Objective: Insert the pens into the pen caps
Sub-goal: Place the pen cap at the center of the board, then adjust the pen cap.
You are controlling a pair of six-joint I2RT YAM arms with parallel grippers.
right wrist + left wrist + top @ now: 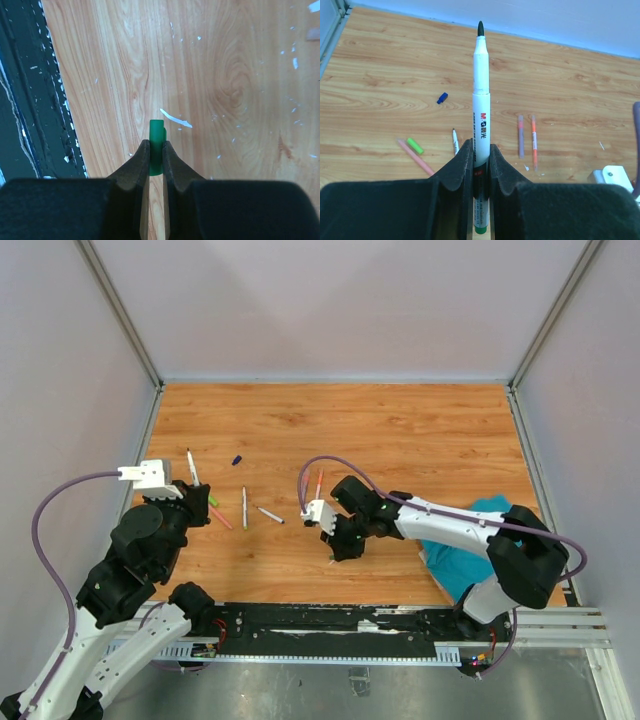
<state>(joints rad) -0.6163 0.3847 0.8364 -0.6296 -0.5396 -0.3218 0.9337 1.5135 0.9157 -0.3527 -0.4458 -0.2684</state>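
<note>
**Top, left-wrist and right-wrist views.** The left gripper (481, 162) is pinching the green pen (481, 95) low on its white barrel, with the fingers pressing in from both sides. The pen is reaching out past the fingertips, its dark tip bare. In the top view this pen is standing just left of the dark blue cap (237, 459), which is lying by itself on the wooden table (400, 430).

The right gripper (156, 159) is squeezing the green cap (157, 137) between its fingertips, and the cap's end is poking out beyond them over the boards. This gripper is hanging to the right of the dark blue cap and nearer the arm bases, well apart from the left one.

Several things are lying loose, nearer the bases than the dark blue cap:
- a pink pen (416, 157) with a lime cap (415, 145) just beside it
- a white pen (455, 141)
- a purple pen (520, 136) and an orange pen (534, 141), side by side

A teal cloth (470, 550) is lying far to the right of the dark blue cap, partly under the right arm
</note>
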